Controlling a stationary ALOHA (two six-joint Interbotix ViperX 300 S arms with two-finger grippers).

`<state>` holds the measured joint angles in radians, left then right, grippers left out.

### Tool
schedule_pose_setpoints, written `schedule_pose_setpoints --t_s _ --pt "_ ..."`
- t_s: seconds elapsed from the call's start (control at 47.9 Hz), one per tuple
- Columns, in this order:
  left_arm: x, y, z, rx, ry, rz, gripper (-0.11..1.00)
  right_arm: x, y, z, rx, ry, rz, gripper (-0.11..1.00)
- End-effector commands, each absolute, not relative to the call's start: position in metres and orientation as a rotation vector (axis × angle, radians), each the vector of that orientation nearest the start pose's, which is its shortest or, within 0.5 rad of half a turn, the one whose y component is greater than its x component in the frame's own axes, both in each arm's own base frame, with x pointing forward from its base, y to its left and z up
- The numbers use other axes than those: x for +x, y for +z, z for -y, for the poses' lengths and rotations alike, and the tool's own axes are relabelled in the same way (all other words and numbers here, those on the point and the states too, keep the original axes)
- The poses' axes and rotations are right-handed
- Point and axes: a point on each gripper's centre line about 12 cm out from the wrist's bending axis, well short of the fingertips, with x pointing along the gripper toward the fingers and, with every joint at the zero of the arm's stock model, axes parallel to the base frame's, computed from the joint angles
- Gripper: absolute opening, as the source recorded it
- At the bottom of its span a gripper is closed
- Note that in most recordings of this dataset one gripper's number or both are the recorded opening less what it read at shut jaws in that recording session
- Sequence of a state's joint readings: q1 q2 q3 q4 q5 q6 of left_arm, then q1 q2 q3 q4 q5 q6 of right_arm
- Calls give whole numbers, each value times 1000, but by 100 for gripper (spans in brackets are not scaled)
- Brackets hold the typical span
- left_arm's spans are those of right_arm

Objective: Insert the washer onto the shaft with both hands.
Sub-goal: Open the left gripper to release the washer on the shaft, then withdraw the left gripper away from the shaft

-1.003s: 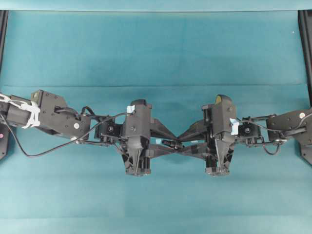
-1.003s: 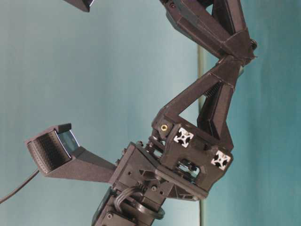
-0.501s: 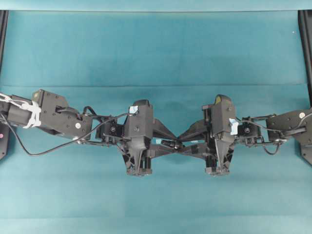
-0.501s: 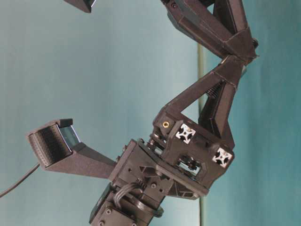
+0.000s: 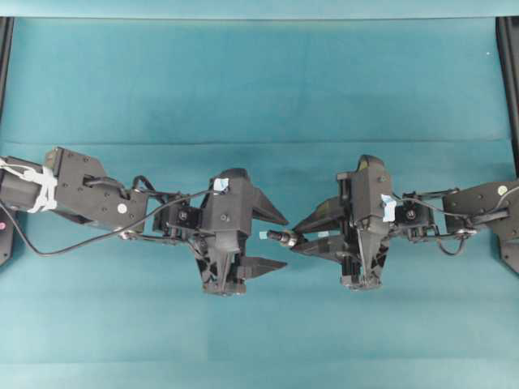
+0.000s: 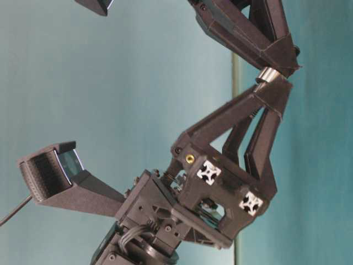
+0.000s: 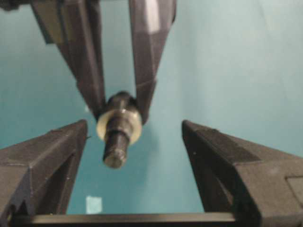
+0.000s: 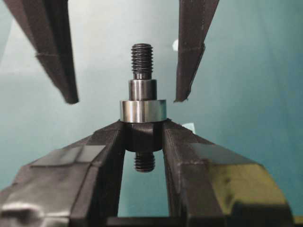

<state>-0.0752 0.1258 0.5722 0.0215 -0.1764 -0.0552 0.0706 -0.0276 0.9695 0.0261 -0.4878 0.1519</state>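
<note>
The dark stepped shaft is pinched at its thick section by my right gripper, which is shut on it. The shiny grey washer sits around the shaft, just ahead of the right fingertips. In the left wrist view the washer rings the shaft, whose end points toward the camera. My left gripper is open, its fingers wide apart on either side and touching neither part. From overhead, the left gripper faces the right gripper with the shaft between them.
Both arms hang over a teal cloth. Black frame rails run along its left and right edges. A small pale blue tape square lies on the cloth below the grippers.
My left gripper has opened wide, letting go of the washer. The washer stays on the shaft, and the right gripper has held still.
</note>
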Motion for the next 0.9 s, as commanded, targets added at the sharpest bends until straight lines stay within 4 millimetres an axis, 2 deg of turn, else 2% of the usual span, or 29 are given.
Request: schedule_pose_setpoints --t_s 0.0,0.418,0.543,0.669,0.878 --pt "428 177 33 -10 -73 -493 86 338 143 -23 157 21 -426 0" --pt "427 176 31 -12 -66 -501 86 338 143 -23 157 21 -424 0" --pt "424 186 29 -24 -60 -487 86 338 143 -23 159 21 -426 0" --pt "417 194 28 -15 -60 -493 86 338 142 -23 157 21 -429 0" --pt "393 195 25 -13 -54 -558 86 338 142 -23 157 21 -427 0"
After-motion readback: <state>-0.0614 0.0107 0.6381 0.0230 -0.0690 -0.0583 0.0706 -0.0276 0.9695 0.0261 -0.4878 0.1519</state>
